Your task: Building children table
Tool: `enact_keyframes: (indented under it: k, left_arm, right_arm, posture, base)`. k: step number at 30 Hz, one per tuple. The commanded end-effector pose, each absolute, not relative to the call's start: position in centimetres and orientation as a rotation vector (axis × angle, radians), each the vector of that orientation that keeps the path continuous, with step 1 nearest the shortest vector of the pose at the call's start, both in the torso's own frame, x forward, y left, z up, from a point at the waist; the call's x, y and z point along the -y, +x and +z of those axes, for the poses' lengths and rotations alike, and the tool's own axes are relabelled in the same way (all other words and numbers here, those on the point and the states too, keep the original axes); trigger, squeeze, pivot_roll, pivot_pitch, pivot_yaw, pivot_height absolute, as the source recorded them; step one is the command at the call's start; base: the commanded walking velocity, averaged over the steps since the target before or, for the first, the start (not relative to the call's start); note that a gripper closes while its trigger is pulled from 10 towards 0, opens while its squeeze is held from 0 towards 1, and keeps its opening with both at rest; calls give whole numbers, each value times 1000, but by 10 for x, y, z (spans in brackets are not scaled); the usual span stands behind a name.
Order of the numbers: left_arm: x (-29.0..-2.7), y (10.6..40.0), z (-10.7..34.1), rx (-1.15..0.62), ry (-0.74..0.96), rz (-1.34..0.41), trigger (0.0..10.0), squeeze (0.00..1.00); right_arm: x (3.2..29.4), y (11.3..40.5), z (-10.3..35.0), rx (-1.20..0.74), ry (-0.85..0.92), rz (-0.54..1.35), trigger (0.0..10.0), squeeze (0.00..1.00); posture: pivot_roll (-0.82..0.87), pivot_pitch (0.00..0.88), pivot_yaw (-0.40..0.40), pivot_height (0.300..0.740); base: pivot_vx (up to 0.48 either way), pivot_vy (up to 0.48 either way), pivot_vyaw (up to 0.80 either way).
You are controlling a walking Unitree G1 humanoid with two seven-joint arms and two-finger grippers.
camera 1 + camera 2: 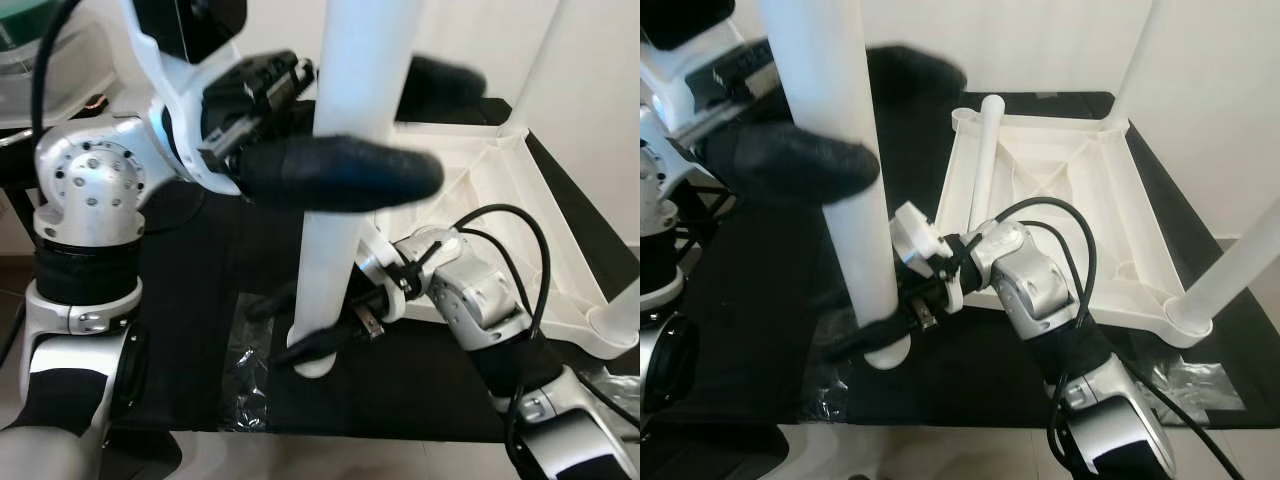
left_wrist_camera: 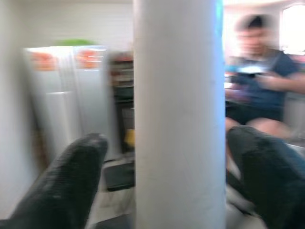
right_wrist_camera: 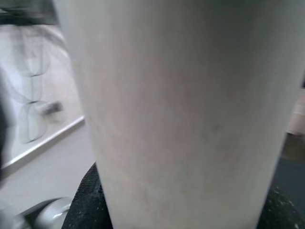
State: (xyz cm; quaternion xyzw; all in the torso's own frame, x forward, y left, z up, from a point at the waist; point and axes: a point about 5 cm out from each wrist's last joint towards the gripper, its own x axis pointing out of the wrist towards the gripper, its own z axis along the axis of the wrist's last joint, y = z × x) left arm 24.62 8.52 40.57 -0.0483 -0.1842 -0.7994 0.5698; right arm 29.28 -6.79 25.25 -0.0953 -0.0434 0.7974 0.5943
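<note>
The left gripper [image 1: 345, 130] is raised high at the left, its two fingers [image 1: 340, 172] lying either side of the upper part of a white leg [image 1: 335, 215]. In the left wrist view a gap shows between each finger and the leg, so the jaws are spread around it, not pinching.

The leg is held upright above a black mat [image 1: 200, 300], its foot seen just beside a piece of clear plastic wrap [image 1: 245, 375].

The right gripper [image 1: 880, 335] is low at the leg's foot, its fingers on either side of the base and pressed to it, gripping the leg.

To the right the upturned tabletop [image 1: 1090, 200] lies on the mat. A loose leg [image 1: 985, 160] lies on its left part, and another leg [image 1: 1230, 265] stands in its near right corner.

A blurred seated person [image 2: 259, 71] shows in the left wrist view behind the leg.
</note>
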Motion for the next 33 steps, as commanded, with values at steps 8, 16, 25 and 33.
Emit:
enact_keyframes:
  k: [8, 16, 25, 33]
  left_arm:
    - [-118, 283, 364, 371, -143, -1612, 10000, 1000]
    - [-200, 348, 304, 273, -38, -677, 10000, 482]
    - [-183, 323, 265, 267, 2, -495, 10000, 0]
    - [-193, 300, 232, 256, -25, -236, 10000, 0]
  right_arm:
    - [78, 309, 251, 67, -187, 1661, 0, 0]
    - [102, 351, 284, 205, -137, 1196, 0, 0]
    - [92, 347, 279, 193, -134, 1273, 10000, 0]
    - [75, 332, 271, 186, -129, 1412, 10000, 0]
  posture:
    - [-16, 146, 17, 740]
    - [-17, 185, 11, 740]
    - [-14, 246, 1, 740]
    - [-2, 290, -14, 740]
  base:
    - [0, 0, 0]
    - [0, 0, 0]
    - [0, 0, 0]
    - [0, -255, 298]
